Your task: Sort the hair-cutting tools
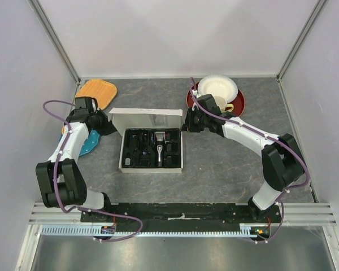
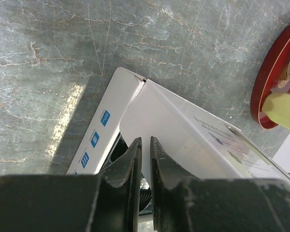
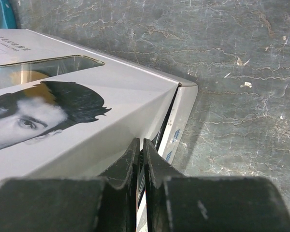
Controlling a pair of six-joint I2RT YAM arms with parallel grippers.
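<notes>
While both arms sit at the upright lid [image 1: 144, 118], the clipper [image 1: 159, 148] lies mid black tray [image 1: 126, 148] in the open white box [image 1: 122, 167], centre of the bench [image 1: 226, 164]. Left gripper [image 1: 104, 125] is at the lid's left end and right gripper [image 1: 186, 123] at its right end. Both jaws are clenched to a slit (can't tell if cardboard's pinched).

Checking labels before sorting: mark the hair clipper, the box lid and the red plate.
hair clipper [image 1: 159, 148], top view, on its silver body.
box lid [image 1: 142, 119], top view, middle of the raised flap.
red plate [image 1: 239, 104], top view, right rim.
</notes>
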